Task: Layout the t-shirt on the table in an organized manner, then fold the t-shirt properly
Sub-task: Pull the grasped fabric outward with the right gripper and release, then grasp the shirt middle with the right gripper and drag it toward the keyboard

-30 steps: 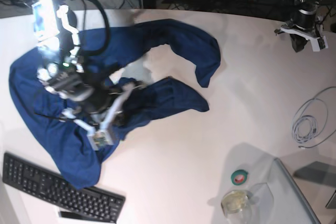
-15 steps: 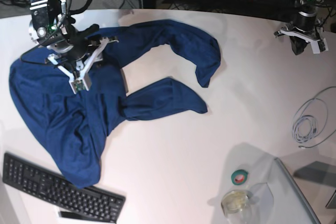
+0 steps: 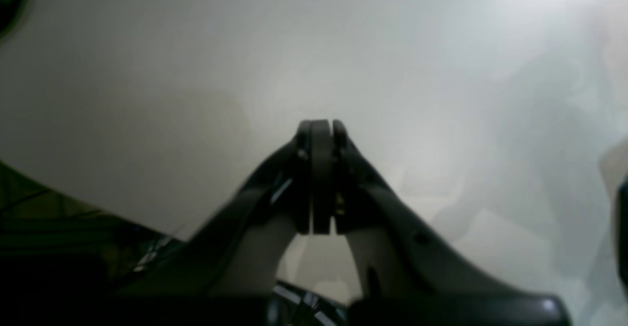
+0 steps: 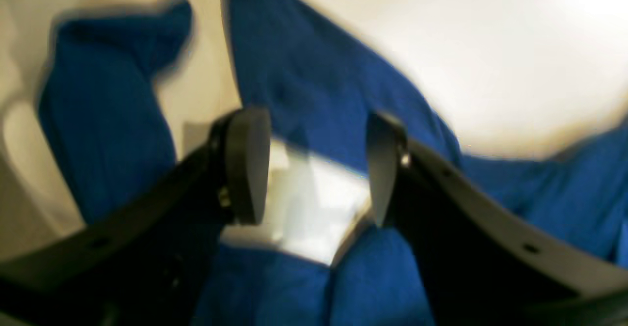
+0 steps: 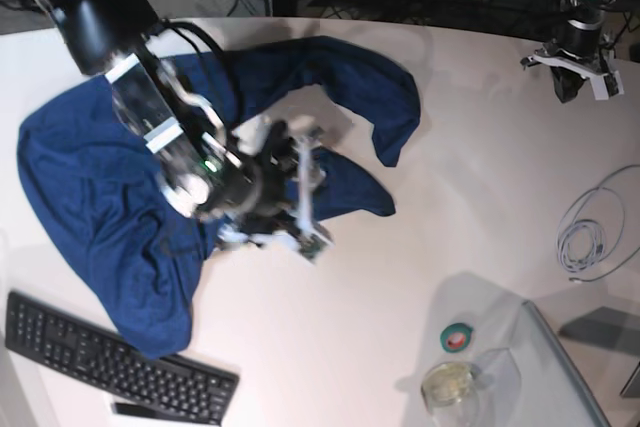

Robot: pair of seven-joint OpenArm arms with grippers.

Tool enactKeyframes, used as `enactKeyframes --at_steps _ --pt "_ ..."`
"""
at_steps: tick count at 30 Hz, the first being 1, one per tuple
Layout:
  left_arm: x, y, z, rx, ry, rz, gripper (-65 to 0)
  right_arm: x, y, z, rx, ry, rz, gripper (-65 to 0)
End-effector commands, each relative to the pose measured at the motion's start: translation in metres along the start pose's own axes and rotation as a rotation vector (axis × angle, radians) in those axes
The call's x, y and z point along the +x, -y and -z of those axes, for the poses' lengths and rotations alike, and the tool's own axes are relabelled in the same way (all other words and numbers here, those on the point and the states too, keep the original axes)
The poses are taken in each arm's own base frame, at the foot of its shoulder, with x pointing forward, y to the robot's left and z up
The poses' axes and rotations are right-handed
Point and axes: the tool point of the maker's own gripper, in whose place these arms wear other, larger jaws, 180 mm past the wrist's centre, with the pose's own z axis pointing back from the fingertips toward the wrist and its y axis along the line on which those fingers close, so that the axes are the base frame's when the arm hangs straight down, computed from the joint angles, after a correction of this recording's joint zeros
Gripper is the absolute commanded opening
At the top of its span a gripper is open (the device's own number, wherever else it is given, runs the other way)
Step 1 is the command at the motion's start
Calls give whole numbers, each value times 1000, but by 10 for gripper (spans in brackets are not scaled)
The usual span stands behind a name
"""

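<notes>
The dark blue t-shirt lies crumpled on the left half of the white table, one long fold arching toward the middle. My right gripper hovers over the shirt's middle fold. In the right wrist view this gripper is open, with blue t-shirt and a patch of white table beneath the gap and nothing held. My left gripper sits at the far right back corner, away from the shirt. In the left wrist view it is shut on nothing above bare table.
A black keyboard lies at the front left, just below the shirt's lower end. A green tape roll and a glass jar stand front right beside a grey glassy panel. A white cable coil lies at the right edge.
My right gripper opened and let go of the shirt, then swung from the shirt's back-left part to over its middle fold. The left arm has not moved.
</notes>
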Motion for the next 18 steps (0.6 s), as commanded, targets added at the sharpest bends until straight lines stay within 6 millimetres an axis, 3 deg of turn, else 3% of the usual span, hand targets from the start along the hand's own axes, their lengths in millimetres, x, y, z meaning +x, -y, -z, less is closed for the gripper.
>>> enactKeyframes --at_steps 1,4,8,14,15,16,18 --pt "11 -8 -5 12 38 14 -650 23 18 3 -35 44 -5 -350" --pt "6 -9 -8 14 28 17 -650 25 27 35 -20 3 29 -302" --pt "2 -18 -13 34 18 16 -650 8 26 67 8 -49 90 -185" --pt "9 -44 -19 103 39 -7 -650 -36 15 92 33 -159 70 -188" --pt "9 -45 -19 108 38 -7 -650 -41 15 94 33 -176 59 -219" --pt "9 -46 -19 108 38 -5 -650 -40 17 96 30 -171 49 -293" --pt "9 -45 -19 106 37 -5 -650 -32 24 98 19 -142 56 -515"
